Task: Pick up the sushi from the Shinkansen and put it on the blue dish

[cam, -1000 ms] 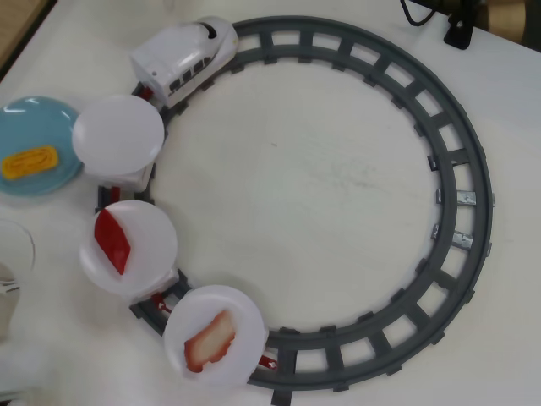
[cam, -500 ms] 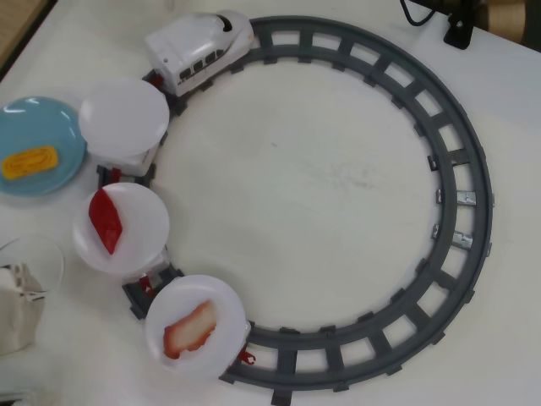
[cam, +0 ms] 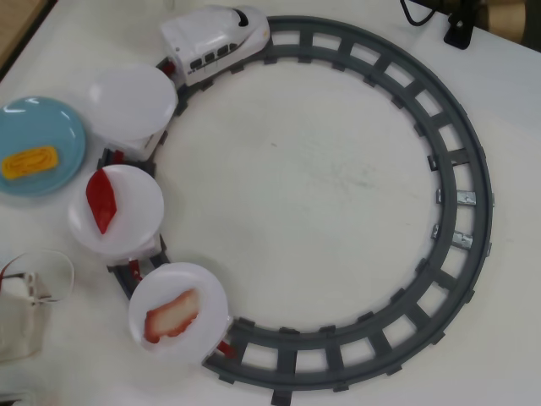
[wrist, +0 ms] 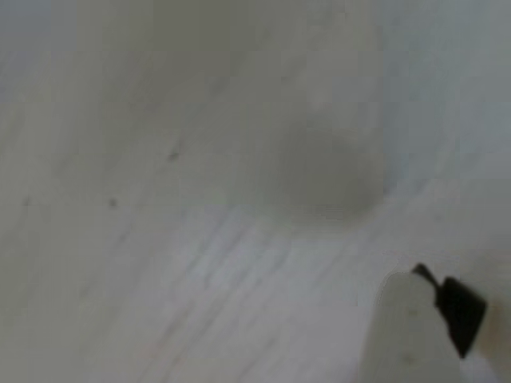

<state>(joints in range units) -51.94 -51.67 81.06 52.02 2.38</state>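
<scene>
- From overhead we see the sushi (cam: 30, 161) lying on the blue dish (cam: 63, 127), left of the track (cam: 473, 169) on the white table (cam: 304, 178).
- The Shinkansen (cam: 215, 42) sits at the top of the track, with three white plates behind it: one bare (cam: 133, 100), one with a red piece (cam: 101, 199), one with a red-and-white striped piece (cam: 173, 315).
- In the wrist view we see only blurred table and a pale part with a black tip (wrist: 459, 311); we cannot tell how the claw stands.
</scene>
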